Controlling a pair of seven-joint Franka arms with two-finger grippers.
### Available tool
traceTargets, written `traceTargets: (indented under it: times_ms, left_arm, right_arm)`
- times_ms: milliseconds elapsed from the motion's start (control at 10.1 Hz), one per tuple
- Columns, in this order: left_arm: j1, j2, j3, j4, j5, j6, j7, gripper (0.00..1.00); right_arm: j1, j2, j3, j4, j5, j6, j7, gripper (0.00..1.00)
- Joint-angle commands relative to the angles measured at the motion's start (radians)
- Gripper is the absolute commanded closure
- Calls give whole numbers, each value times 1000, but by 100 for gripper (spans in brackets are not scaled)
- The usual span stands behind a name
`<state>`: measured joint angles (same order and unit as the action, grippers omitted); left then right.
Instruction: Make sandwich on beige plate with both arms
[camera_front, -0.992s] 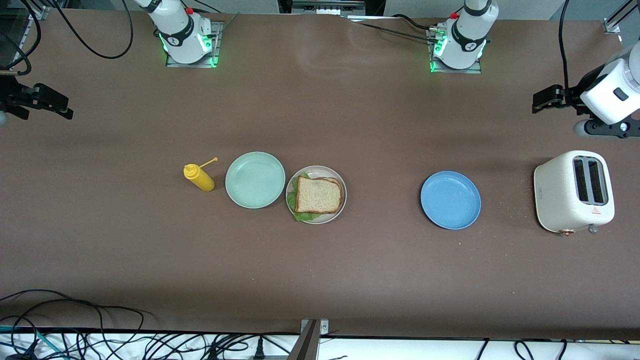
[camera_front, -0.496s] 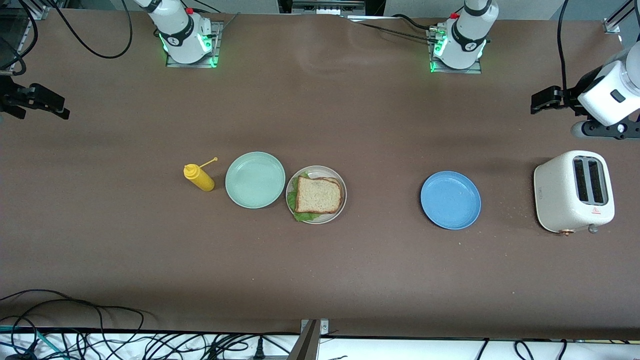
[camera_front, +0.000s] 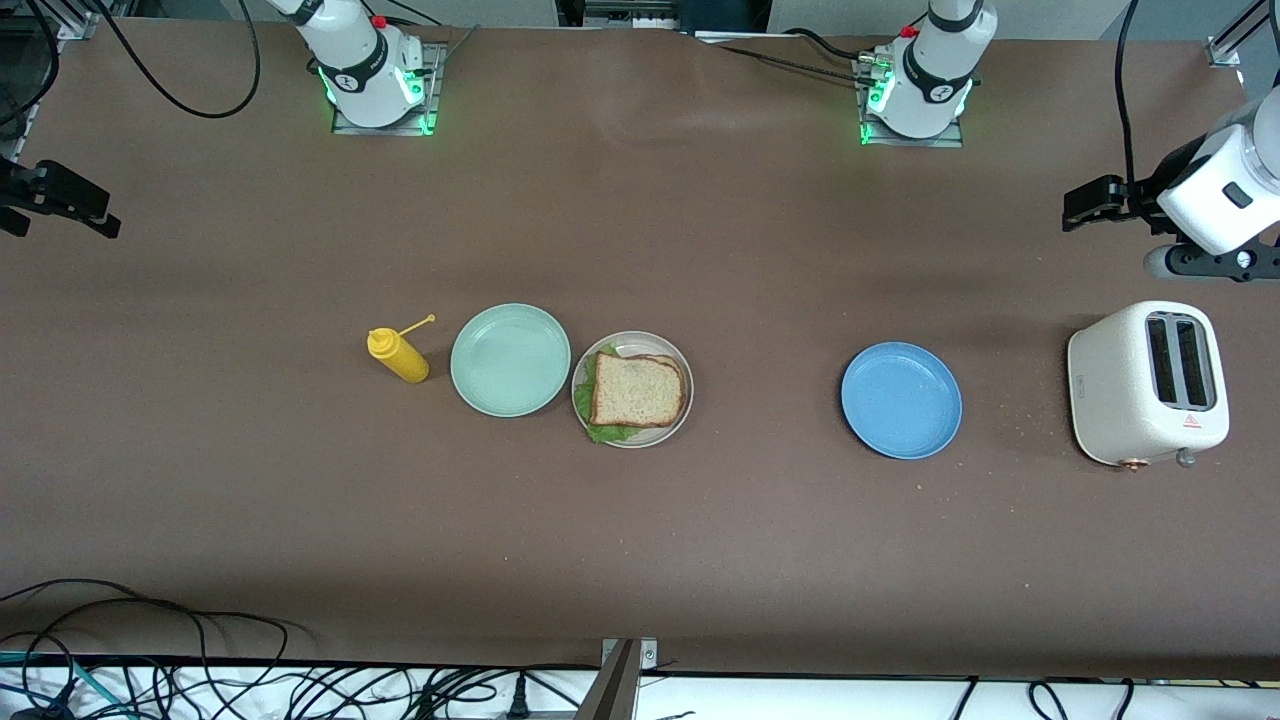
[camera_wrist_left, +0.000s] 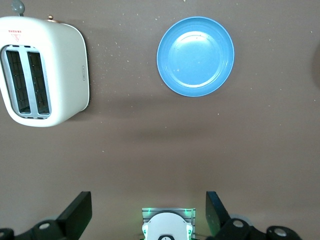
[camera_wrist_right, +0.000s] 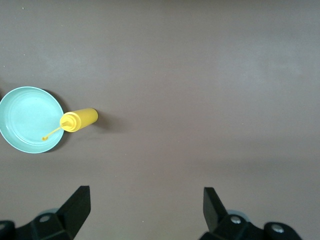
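Both of your grippers, the left gripper (camera_front: 1085, 204) and the right gripper (camera_front: 60, 200), hang wide open and empty over the table ends, well apart from the finished sandwich (camera_front: 637, 391) on the beige plate (camera_front: 680, 362), which lies about midway between the two ends.

The big brown desk (camera_front: 700, 560) holds a row of things. At the left arm's end, under the left gripper (camera_front: 1085, 208), which is up in the air, stands a white toaster (camera_front: 1148, 384). Next along is a blue plate (camera_front: 901, 400). Then come the beige plate (camera_front: 680, 420) and a mint-green plate (camera_front: 510, 360), rims just touching. A yellow bottle (camera_front: 398, 355) lies beside the green plate. It is the thing closest to the right gripper (camera_front: 60, 205), yet well apart from it.
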<state>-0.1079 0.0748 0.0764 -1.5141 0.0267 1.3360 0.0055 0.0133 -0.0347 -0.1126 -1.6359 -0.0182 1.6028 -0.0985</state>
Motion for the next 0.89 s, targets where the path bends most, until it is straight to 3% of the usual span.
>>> traceTargets:
  times_ms: [0, 793]
  left_arm:
    - [39, 11, -4, 12, -11, 6, 4, 0]
    - [36, 16, -9, 35, -5, 5, -6, 0]
  right_arm:
    - [1, 9, 2, 21, -8, -14, -1, 0]
    - [4, 9, 4, 21, -3, -17, -6, 0]
